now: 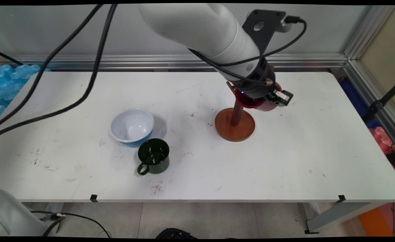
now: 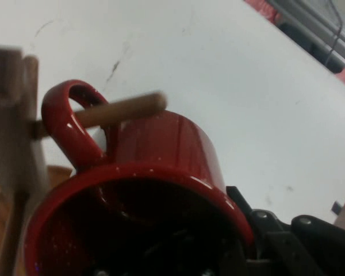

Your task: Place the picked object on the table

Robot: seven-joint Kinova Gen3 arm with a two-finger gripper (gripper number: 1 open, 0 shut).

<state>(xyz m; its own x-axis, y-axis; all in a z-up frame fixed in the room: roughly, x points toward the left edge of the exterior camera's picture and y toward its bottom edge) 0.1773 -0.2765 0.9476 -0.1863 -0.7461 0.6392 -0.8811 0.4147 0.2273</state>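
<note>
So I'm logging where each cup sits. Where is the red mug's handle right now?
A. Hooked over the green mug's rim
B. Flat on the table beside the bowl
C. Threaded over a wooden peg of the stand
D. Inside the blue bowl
C: in the hand view a wooden peg passes through the handle of the red mug, which is at the stand.

Your main view looks down across the table (image 1: 285,161); your hand view's right up against the red mug (image 2: 161,172), (image 1: 266,106) both share.
</note>
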